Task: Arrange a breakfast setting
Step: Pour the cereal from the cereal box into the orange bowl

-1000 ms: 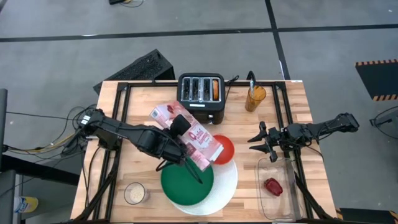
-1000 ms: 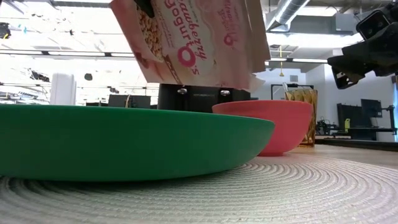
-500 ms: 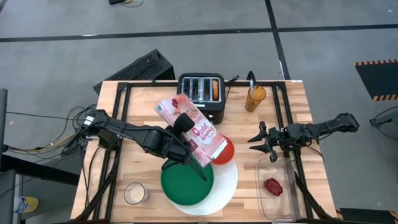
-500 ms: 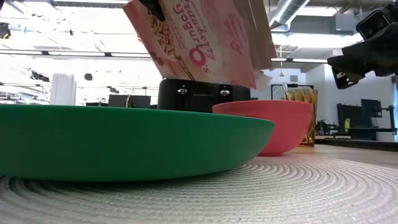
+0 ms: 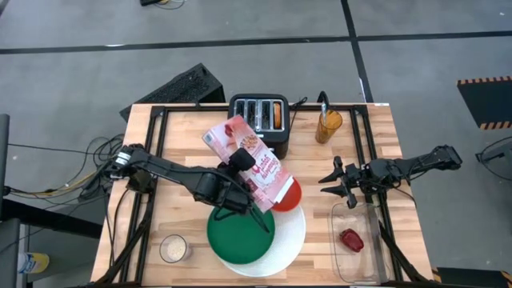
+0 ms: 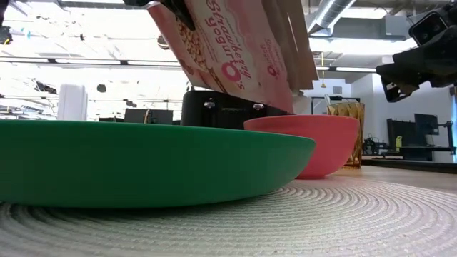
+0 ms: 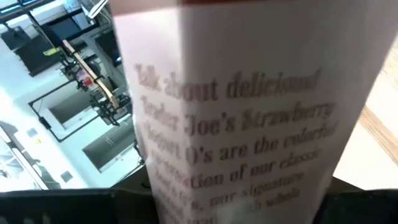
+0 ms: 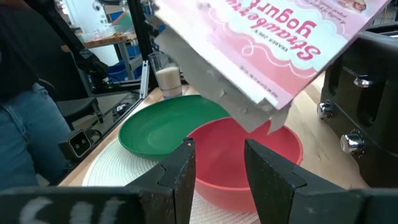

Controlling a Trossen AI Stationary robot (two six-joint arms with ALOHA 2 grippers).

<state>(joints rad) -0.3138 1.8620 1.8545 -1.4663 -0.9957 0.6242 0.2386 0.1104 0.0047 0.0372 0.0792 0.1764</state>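
My left gripper (image 5: 238,162) is shut on a pink cereal box (image 5: 250,166), held tilted in the air above the red bowl (image 5: 290,195). The box's open flap end (image 8: 249,109) points down over the bowl. The bowl stands on the ribbed white round plate (image 5: 293,237), beside the green plate (image 5: 238,237) that lies on it. My right gripper (image 8: 217,177) is open and empty, hovering near the table's right side by the clear tub (image 5: 358,264). A small red food item (image 5: 350,238) lies in the tub. An orange-brown bagel (image 5: 278,114) sticks out of a slot of the toaster (image 5: 258,120). My left gripper holds the cereal box about halfway along its length (image 5: 245,157), coming from the table's left side with its fingers across the box. The box fills the left wrist view (image 7: 236,124) and hides the fingers there. The box is lifted clear, its open end lowest.
An amber glass (image 5: 328,126) with a dark utensil in it stands at the far right of the table. A small glass jar (image 5: 174,248) stands near the front left. A person in jeans (image 8: 25,124) shows beyond the table in the right wrist view.
My left gripper has moved a little toward the table's right and far side with the cereal box. It has tipped the box more steeply, so that the open end has come lower over the red bowl.
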